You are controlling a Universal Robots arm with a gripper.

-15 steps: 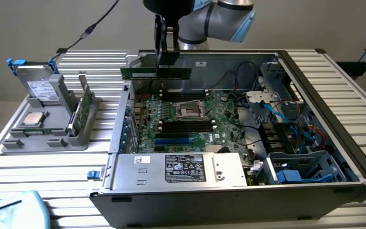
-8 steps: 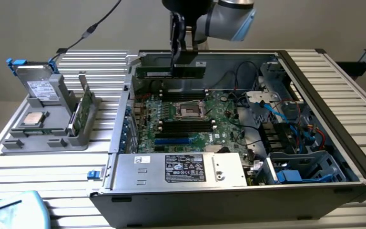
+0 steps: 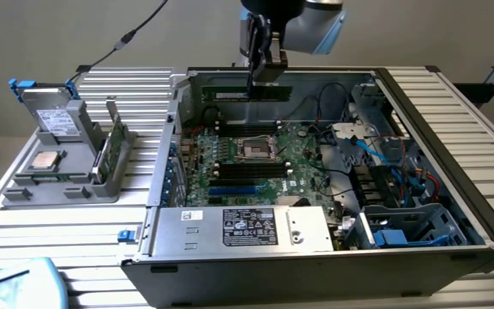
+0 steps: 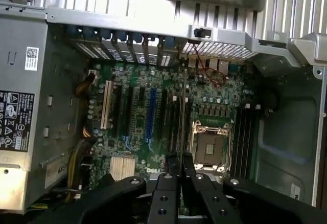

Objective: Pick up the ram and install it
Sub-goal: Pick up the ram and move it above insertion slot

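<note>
Pick-up step done: gripper (image 3: 258, 78) clenched on the ram (image 3: 229, 94), stick held level with its long edge down, above the far end of the open computer case (image 3: 453, 161). Install step not yet done: ram clear of the motherboard (image 3: 303, 187), seated in no slot. From the wrist view, fingers (image 4: 169, 165) pressed close, ram edge-on between them, over the board just beside the processor socket (image 4: 209, 147).

Counts:
- ram in grip: one
- gripper: one
- processor socket: one, looks empty
- banks of long black slots: two, far bank (image 3: 245, 131) and near bank (image 3: 249, 170), either side of the socket; slots per bank not surely countable
- on the grey holder (image 3: 24, 193) at the exterior view's left: one drive (image 3: 56, 120), one silver processor chip (image 3: 45, 161), one upright green board (image 3: 114, 145), kind unclear
</note>
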